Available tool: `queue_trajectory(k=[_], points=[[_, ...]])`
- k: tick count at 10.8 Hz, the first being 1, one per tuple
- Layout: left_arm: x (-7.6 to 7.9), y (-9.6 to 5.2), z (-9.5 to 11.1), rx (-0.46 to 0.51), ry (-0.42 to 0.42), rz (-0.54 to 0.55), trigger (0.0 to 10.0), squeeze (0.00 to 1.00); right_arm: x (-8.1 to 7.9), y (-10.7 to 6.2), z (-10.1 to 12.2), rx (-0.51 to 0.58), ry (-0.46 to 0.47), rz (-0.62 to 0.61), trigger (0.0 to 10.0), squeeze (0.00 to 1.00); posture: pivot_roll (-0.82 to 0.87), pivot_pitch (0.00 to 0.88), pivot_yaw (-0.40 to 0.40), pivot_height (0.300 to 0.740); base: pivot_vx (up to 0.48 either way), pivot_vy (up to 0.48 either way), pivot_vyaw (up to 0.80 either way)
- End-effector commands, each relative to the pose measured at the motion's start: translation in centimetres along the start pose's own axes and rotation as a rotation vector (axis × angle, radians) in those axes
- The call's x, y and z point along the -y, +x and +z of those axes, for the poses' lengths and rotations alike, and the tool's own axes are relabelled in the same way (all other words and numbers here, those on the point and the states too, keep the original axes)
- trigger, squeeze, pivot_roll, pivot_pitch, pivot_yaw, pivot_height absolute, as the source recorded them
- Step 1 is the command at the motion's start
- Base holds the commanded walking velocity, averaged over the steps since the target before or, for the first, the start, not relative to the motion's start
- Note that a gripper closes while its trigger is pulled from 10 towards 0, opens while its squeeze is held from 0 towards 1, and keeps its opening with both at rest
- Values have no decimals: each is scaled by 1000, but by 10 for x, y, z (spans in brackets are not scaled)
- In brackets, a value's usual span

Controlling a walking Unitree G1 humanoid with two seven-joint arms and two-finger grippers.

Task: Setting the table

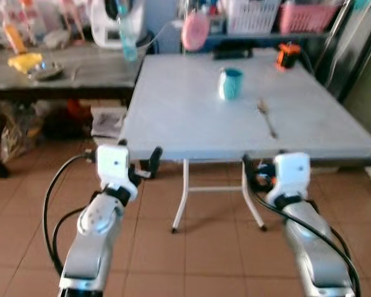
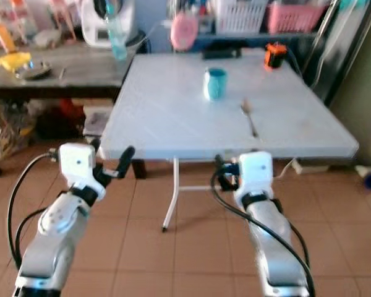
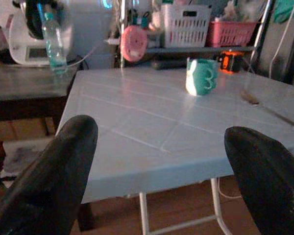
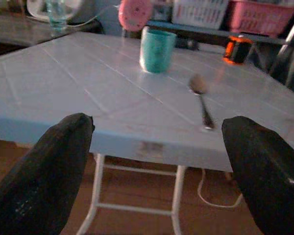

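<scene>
A white folding table (image 1: 179,124) stands ahead of me on a tiled floor. A teal mug (image 1: 230,83) stands upright near the table's far middle. To its right and closer to me, a metal spoon (image 1: 266,116) lies flat, apart from the mug. Both arms are raised just short of the table's near edge. My left gripper (image 3: 160,126) is open and empty in front of the table's near left corner. My right gripper (image 4: 157,122) is open and empty too, higher than the near edge and facing the spoon (image 4: 202,100) and mug (image 4: 157,50).
An orange object (image 1: 287,55) sits at the table's far right. Behind it a shelf holds a white basket (image 1: 253,13), a pink basket (image 1: 306,17) and a pink round thing (image 1: 195,31). A dark side table (image 1: 80,71) on the left carries a bottle (image 1: 127,37) and clutter.
</scene>
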State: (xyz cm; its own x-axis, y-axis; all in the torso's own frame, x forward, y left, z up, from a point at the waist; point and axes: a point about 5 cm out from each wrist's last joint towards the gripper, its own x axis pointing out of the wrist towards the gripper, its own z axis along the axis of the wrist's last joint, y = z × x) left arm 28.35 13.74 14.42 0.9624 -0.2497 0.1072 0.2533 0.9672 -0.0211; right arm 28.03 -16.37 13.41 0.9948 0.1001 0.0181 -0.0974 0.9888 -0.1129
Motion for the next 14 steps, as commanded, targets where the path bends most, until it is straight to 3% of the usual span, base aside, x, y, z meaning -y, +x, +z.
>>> queue_trajectory(k=[1,5,14], points=[[-4,0,2,5,9,4,10000,0,-4,2,6,24,5,13,10000,161,25,5,32,740,0,0,0],[-2,0,2,8,8,-11,10000,0,0,3,8,36,-17,-13,10000,173,24,3,37,740,0,0,0],[1,0,1,-3,10,-27,10000,0,0,1,8,34,-12,-33,10000,169,18,14,41,740,0,-314,0]])
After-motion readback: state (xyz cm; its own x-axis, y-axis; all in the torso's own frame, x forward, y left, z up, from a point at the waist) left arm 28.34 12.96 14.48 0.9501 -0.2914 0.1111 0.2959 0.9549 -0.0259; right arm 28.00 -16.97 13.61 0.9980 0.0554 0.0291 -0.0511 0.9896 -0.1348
